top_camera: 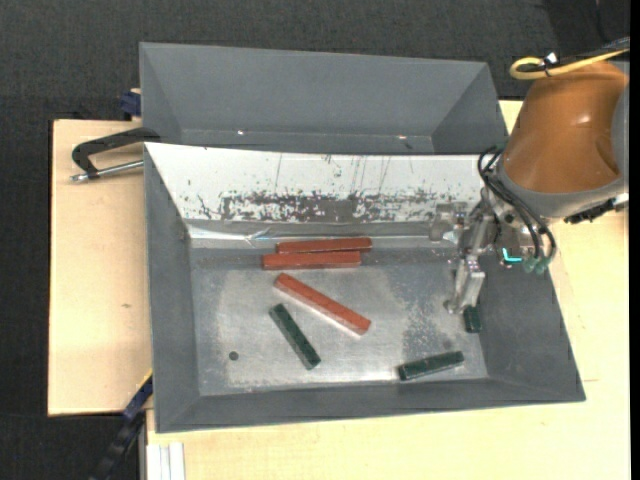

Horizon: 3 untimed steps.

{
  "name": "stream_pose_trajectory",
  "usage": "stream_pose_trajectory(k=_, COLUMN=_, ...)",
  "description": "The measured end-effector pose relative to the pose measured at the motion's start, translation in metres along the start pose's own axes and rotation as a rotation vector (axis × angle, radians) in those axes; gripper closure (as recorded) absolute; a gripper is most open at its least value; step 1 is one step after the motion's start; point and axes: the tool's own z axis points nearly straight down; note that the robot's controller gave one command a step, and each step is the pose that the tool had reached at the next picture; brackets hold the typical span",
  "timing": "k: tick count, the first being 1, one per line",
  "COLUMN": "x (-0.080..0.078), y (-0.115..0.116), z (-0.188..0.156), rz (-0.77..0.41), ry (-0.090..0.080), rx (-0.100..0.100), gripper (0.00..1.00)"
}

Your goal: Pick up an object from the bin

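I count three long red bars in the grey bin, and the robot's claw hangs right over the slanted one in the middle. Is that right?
Not quite. The camera view shows the gripper near the right wall of the grey metal bin, by a small dark green block, apart from the slanted long red bar.

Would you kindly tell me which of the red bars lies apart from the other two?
The slanted red bar in the middle of the bin; the other two red bars lie side by side along the back wall.

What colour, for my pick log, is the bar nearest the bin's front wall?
The bar is dark green; camera view.
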Motion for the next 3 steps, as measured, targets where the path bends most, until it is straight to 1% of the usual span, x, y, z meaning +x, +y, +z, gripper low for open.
stream_pose_trajectory(k=1, x=-0.002, y=0.000, z=-0.004, rz=-0.001, ry=-0.008, rx=0.001, gripper=0.00)
stream_pose_trajectory(k=2, x=0.001, y=0.013, z=0.007, rz=-0.045, ry=-0.014, rx=0.004, gripper=0.00)
stream_pose_trajectory(k=3, x=0.014, y=0.052, z=0.065, rz=-0.137, ry=-0.013, rx=0.002, gripper=0.00)
